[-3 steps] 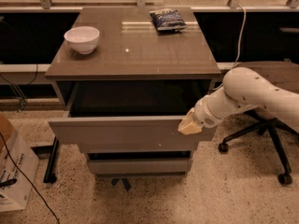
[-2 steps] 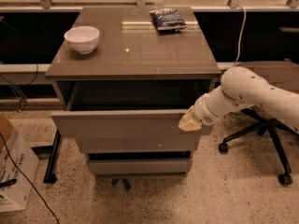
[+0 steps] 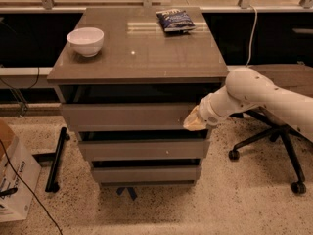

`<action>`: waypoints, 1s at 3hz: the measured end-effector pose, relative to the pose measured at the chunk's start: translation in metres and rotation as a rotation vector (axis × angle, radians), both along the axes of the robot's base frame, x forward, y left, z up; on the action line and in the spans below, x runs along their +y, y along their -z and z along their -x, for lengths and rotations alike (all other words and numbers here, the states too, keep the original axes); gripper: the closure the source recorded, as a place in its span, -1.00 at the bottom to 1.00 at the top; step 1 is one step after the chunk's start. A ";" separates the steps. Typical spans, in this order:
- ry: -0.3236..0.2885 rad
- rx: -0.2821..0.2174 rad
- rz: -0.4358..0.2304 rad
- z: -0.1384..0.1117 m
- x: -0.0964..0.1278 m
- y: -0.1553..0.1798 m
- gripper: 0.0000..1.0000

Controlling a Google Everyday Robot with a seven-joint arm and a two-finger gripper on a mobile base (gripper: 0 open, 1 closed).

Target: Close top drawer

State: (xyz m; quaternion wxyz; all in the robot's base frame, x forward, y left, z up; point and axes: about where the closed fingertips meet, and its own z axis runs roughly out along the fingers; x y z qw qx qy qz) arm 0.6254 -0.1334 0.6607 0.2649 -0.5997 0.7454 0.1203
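The top drawer (image 3: 124, 115) is the uppermost of three grey-brown flat fronts in the cabinet. It stands only slightly out, with a dark gap showing above its front panel. My gripper (image 3: 194, 122), on the white arm coming in from the right, rests against the right end of the drawer front. The two lower drawer fronts (image 3: 142, 150) sit below it.
A white bowl (image 3: 85, 40) and a dark snack bag (image 3: 175, 20) lie on the cabinet top (image 3: 137, 53). An office chair base (image 3: 274, 146) stands to the right under my arm. A cardboard box (image 3: 14, 180) is on the floor at left.
The top drawer has slid back into the cabinet and now sticks out far less. My gripper has moved inward with the drawer front.
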 end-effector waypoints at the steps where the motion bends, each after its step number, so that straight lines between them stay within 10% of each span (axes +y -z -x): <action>1: -0.002 0.003 -0.001 0.001 0.001 0.002 0.62; 3: -0.010 0.010 -0.002 0.001 0.005 0.006 -0.46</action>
